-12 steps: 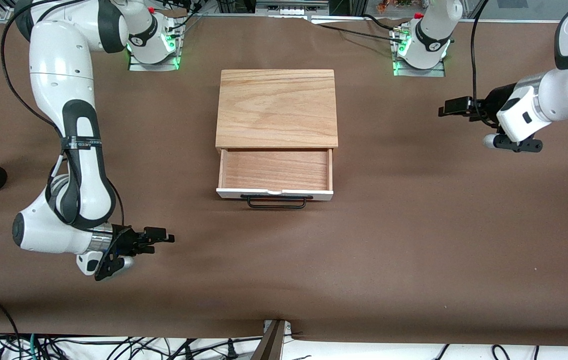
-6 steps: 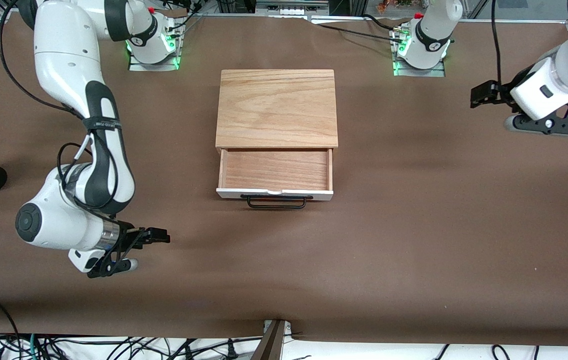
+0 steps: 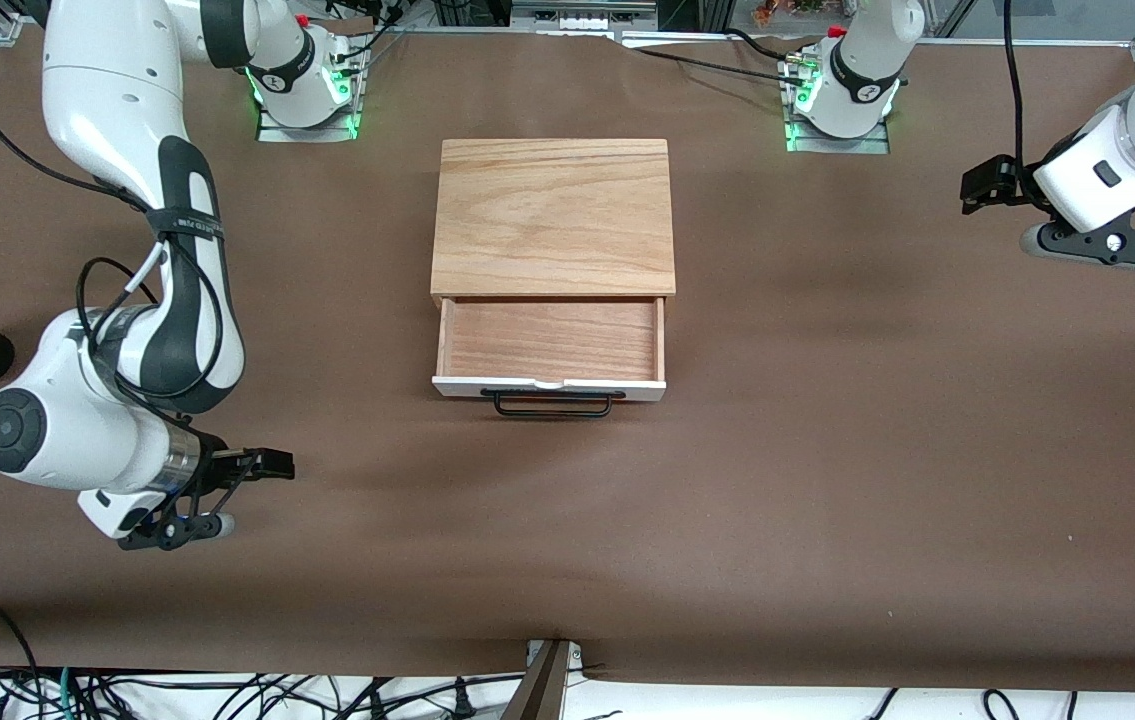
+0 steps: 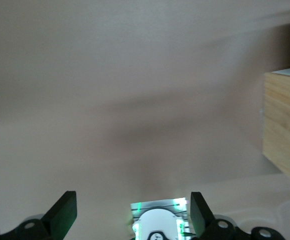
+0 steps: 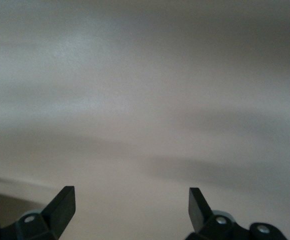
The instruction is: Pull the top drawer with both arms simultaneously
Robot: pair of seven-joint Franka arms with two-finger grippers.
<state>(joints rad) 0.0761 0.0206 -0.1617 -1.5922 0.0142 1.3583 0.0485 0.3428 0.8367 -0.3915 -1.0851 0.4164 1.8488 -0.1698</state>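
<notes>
Pulled back since last second: right end effector (image 3: 272,464) now toward the right arm's end of the worktop (image 3: 827,450), left end effector (image 3: 977,186) out toward the left arm's end. Both spread open, gripping nothing. One drawer (image 3: 549,345), already slid out, midway between the two, well apart from each. Looks like retreat after the pull. Two arms, one handle (image 3: 554,402).
</notes>
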